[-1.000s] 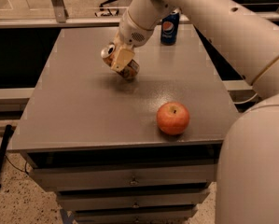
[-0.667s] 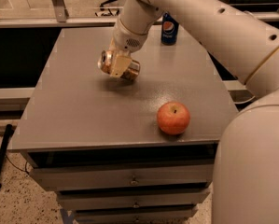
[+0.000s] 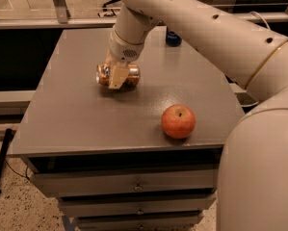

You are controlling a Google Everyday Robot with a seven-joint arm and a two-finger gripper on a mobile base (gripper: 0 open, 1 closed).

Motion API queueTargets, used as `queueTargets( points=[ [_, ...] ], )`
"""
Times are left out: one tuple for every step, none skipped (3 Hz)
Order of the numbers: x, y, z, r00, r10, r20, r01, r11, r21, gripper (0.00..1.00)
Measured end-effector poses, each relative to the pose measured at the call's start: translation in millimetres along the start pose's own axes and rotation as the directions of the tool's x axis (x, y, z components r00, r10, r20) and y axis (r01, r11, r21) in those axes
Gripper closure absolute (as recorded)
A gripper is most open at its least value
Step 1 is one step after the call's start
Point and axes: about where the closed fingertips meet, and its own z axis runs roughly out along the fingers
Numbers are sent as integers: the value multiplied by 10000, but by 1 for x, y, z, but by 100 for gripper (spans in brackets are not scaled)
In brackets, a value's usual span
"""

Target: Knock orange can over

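Note:
The orange can [image 3: 130, 75] lies on its side on the grey table [image 3: 76, 119], left of the middle, with its silver top [image 3: 102, 74] facing left. My gripper [image 3: 115, 81] comes down from the arm above and sits astride the can, one finger in front, covering its middle. The can rests on the tabletop.
A round orange-red apple [image 3: 178, 121] sits near the table's front right edge. A blue can [image 3: 173, 38] stands at the back, mostly hidden behind my arm. My arm crosses the right side of the view. Drawers [image 3: 134, 184] sit below the tabletop.
The can has gone from tilted to lying flat on its side. My gripper has moved with it, a little left and toward the front.

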Motion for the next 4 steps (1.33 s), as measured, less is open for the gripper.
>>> queueTargets(
  points=[
    [-2, 6, 6, 10000, -76, -14, 76, 9999, -113, 14],
    [-3, 12, 10, 9999, -113, -26, 113, 9997, -197, 0],
    [-2, 14, 10, 9999, -103, -38, 102, 9997, -209, 0],
    [14, 14, -3, 9971, 571, 503, -576, 9983, 76, 0]
  ],
)
